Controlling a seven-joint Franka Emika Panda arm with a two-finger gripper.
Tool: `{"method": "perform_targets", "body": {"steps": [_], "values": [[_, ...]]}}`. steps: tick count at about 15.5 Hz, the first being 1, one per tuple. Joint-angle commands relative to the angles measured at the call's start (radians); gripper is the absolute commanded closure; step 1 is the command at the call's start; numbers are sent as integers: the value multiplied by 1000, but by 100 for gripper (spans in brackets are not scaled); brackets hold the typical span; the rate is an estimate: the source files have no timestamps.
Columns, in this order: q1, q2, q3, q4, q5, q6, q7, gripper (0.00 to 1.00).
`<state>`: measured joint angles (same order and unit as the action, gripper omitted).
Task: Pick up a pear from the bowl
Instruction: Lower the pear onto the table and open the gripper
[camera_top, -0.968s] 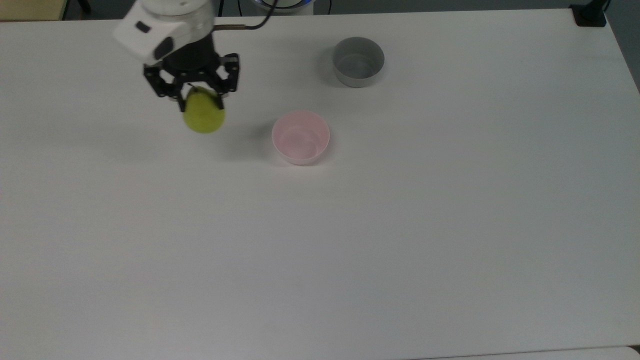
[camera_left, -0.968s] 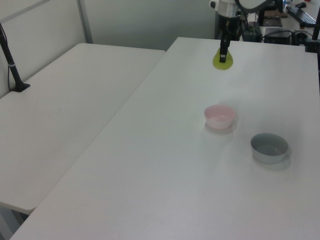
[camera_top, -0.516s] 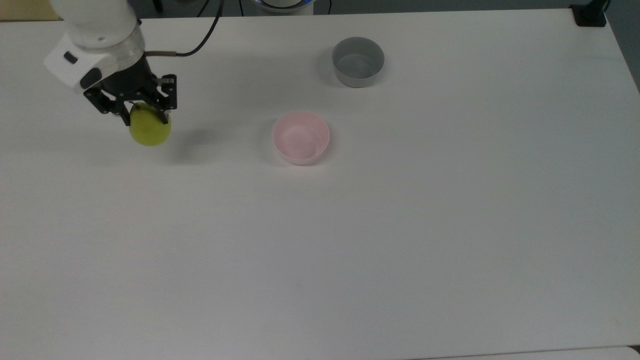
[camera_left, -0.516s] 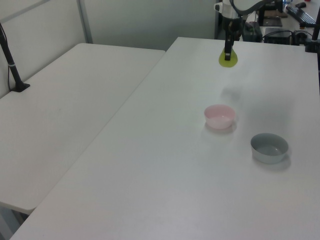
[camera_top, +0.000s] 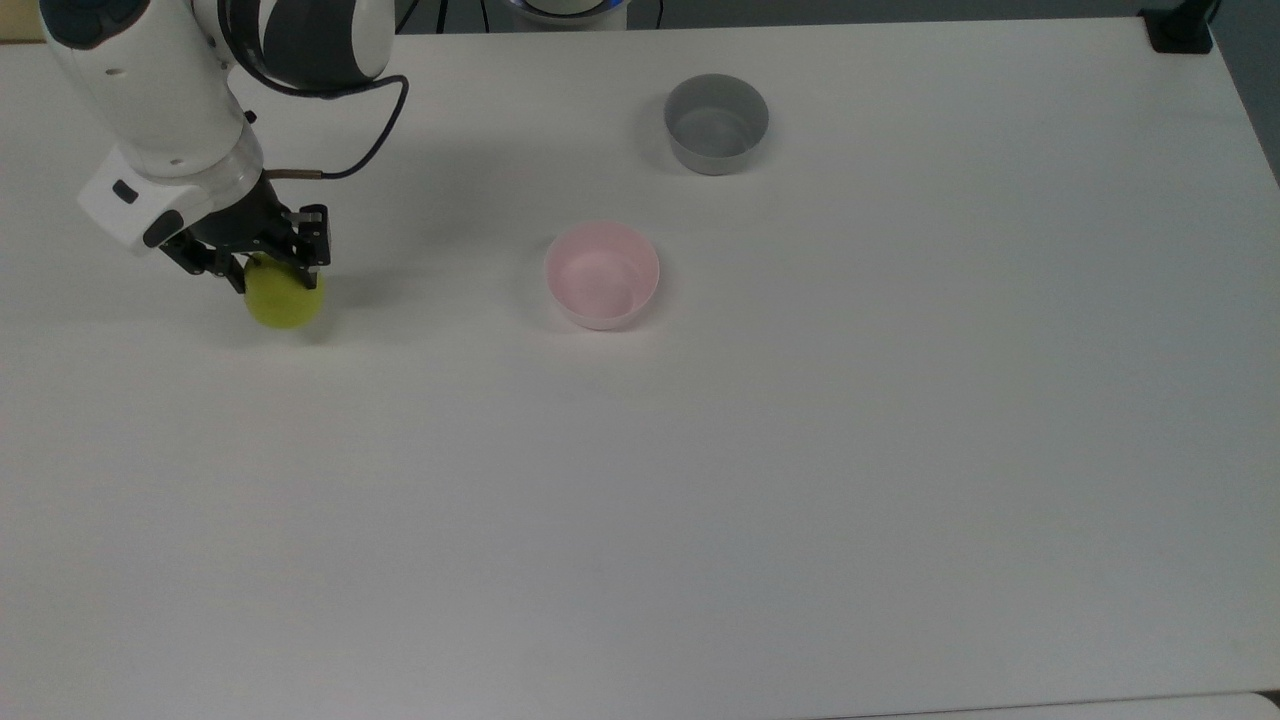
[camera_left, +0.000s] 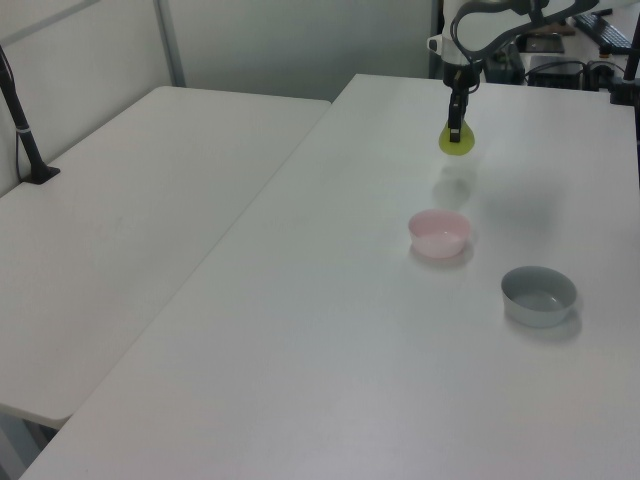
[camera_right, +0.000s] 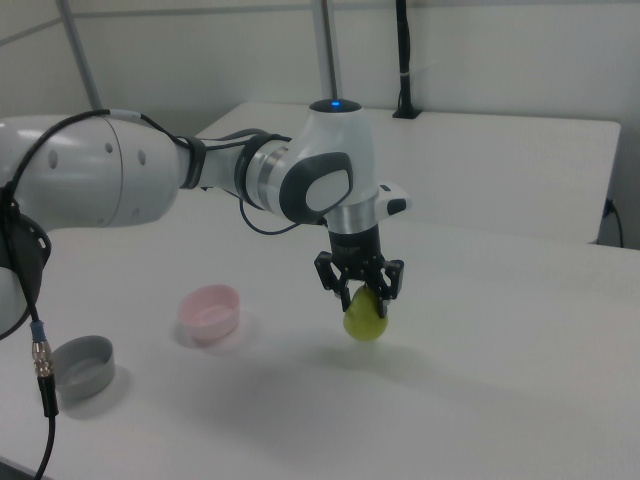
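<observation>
The yellow-green pear (camera_top: 286, 298) hangs in my gripper (camera_top: 270, 268), which is shut on its upper part, low over the white table at the top view's left. The right view shows the pear (camera_right: 365, 317) under the black fingers of the gripper (camera_right: 361, 288), close above the table. In the left view the pear (camera_left: 458, 143) is at the far end of the table, beyond the bowl. The pale pink bowl (camera_top: 602, 275) stands empty near the table's middle, well to the right of the pear in the top view; the right view has the bowl (camera_right: 211, 310) on the pear's left.
A deeper grey bowl (camera_top: 716, 122) stands empty behind the pink one in the top view. The white arm (camera_top: 170, 90) reaches in from the top view's upper left, trailing a dark cable. A second white table (camera_left: 130, 200) adjoins on the left view's left.
My gripper carried the pear to the top view's left, away from the pink bowl, and came down closer to the table. Both bowls stayed put.
</observation>
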<state>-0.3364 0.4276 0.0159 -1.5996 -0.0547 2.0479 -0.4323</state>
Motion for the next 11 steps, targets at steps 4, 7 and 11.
{"method": "perform_targets", "body": {"steps": [4, 7, 11], "values": [[4, 33, 1, -5, -13, 66, -9, 95], [5, 51, 1, -14, -13, 97, -8, 95], [5, 53, 1, -14, -11, 97, -6, 83]]}}
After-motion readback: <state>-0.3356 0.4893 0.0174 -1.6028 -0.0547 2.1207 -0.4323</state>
